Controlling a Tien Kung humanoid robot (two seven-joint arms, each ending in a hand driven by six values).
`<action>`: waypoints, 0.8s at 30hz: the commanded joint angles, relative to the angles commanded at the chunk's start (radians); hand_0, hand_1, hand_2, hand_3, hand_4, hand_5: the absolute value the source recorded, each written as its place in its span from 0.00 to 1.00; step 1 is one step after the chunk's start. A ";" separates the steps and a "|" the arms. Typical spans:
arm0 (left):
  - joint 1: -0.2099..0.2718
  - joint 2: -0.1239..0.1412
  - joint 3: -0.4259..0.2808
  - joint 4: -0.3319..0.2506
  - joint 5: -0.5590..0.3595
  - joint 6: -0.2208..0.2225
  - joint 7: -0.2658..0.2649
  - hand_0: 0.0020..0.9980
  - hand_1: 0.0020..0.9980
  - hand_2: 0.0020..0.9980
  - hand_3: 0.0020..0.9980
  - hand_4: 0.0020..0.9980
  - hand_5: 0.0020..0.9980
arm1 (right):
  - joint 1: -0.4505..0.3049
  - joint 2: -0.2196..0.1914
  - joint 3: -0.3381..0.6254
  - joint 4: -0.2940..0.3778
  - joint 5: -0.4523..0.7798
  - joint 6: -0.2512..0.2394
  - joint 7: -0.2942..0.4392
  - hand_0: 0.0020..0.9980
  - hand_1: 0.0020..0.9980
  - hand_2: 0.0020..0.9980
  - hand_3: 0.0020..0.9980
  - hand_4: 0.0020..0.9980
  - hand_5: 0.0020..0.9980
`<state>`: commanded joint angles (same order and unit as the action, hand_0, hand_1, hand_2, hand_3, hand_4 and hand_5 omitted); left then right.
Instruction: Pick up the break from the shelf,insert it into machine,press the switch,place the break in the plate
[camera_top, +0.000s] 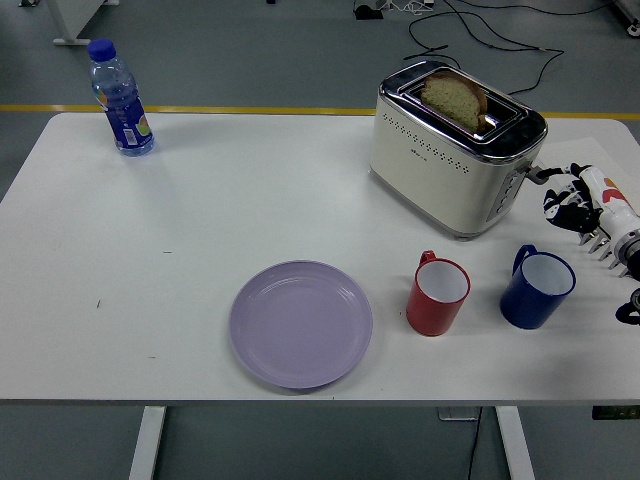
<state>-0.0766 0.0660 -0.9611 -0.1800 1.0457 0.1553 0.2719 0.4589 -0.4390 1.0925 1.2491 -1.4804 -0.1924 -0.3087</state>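
Observation:
A slice of bread (455, 98) sticks up from the slot of the cream and chrome toaster (450, 160) at the back right of the table. My right hand (565, 198) comes in from the right edge and is level with the toaster's side lever (538, 174). Its fingers (553, 196) reach toward the lever and hold nothing. The lilac plate (301, 323) lies empty near the front middle. My left arm is out of view.
A red mug (438, 293) and a blue mug (537, 287) stand in front of the toaster, the blue one just below my right hand. A metal rack (606, 246) pokes in at the right edge. A water bottle (120, 98) stands at the back left.

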 joint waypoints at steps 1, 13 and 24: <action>0.000 0.000 -0.001 0.000 0.001 0.000 0.000 0.66 0.57 0.59 0.61 0.31 1.00 | -0.001 0.001 -0.002 -0.004 0.002 0.000 0.000 0.10 0.20 0.32 0.71 0.41 0.05; 0.004 -0.001 0.000 0.000 0.003 -0.001 0.001 0.66 0.57 0.59 0.61 0.31 0.99 | 0.005 0.015 -0.018 -0.047 0.010 0.003 -0.003 0.10 0.19 0.31 0.71 0.41 0.06; 0.003 -0.001 0.008 0.000 -0.006 -0.001 0.001 0.66 0.57 0.59 0.61 0.31 0.99 | 0.012 0.020 -0.020 -0.075 0.001 0.003 -0.009 0.10 0.19 0.31 0.71 0.41 0.06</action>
<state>-0.0738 0.0652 -0.9534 -0.1800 1.0398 0.1541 0.2725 0.4708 -0.4192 1.0723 1.1746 -1.4796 -0.1890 -0.3178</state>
